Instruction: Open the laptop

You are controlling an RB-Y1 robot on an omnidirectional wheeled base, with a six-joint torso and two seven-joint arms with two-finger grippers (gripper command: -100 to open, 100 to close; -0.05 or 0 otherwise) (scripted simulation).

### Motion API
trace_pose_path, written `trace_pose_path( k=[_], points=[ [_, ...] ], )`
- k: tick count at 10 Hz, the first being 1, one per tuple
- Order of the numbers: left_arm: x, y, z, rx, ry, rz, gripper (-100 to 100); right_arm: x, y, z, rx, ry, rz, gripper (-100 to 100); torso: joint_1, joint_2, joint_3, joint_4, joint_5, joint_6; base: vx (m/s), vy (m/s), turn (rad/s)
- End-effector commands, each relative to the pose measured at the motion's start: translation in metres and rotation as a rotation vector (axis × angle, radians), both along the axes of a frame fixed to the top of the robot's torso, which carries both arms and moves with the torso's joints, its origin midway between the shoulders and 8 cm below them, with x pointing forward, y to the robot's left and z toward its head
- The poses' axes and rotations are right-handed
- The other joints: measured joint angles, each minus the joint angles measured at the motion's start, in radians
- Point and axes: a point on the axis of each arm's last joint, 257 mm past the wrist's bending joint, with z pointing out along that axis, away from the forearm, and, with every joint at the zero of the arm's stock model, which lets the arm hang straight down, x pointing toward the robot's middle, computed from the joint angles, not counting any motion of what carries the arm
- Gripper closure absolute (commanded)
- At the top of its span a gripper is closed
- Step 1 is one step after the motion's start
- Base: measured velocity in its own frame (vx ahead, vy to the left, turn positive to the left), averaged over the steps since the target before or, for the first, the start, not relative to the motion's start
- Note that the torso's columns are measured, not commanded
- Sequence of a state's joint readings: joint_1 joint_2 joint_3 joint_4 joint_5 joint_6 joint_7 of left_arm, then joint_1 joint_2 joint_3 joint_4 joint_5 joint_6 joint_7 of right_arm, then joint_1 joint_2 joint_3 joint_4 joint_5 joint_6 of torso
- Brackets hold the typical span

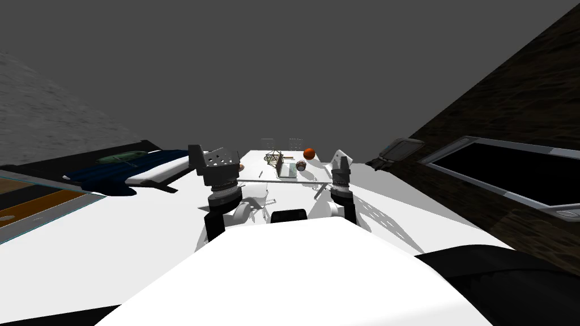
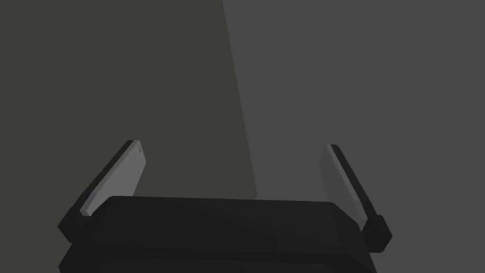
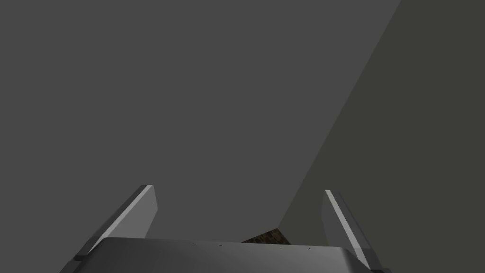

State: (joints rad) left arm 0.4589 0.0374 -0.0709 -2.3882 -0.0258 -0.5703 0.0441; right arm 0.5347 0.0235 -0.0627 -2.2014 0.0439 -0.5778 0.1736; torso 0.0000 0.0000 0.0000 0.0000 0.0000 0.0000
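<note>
While the left gripper (image 2: 233,144) and the right gripper (image 3: 238,188) are pointing up, spread wide and holding nothing, the partly open laptop (image 1: 288,169) is standing well ahead on the white table (image 1: 255,162), long side running away, seemingly a bit nearer the right one.

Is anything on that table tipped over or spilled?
Nothing stands out. The laptop stands partly open, its screen raised, on the white table, with an orange ball near it. No spill shows, though things there are too small to check closely. The left gripper and right gripper are open.
</note>
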Motion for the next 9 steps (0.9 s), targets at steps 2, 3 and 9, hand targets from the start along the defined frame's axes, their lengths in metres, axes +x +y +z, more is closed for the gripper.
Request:
trace_pose_path(
  k=[2, 3, 9],
  points=[
    [0.0, 0.0, 0.0, 0.0, 0.0, 0.0, 0, 0.0, 0.0, 0.0, 0.0, 0.0, 0.0, 0, 0.0, 0.104, -0.209, 0.105, 0.0, 0.0, 0.0, 0.0, 0.0],
    [0.0, 0.0, 0.0001, 0.0, 0.0, 0.0, 0, 0.0, 0.0, 0.0001, 0.0, 0.0, 0.0, 0, 0.0, 0.175, -0.351, 0.176, 0.0, 0.0, 0.0, 0.0, 0.0],
    [-0.0001, 0.0, 0.0001, 0.0, 0.0, 0.0, 0, -0.0001, 0.0, 0.0002, 0.0, 0.0, 0.0, 0, 0.0, 0.618, -1.234, 0.617, 0.0, 0.0, 0.0, 0.0, 0.0]
  ],
)
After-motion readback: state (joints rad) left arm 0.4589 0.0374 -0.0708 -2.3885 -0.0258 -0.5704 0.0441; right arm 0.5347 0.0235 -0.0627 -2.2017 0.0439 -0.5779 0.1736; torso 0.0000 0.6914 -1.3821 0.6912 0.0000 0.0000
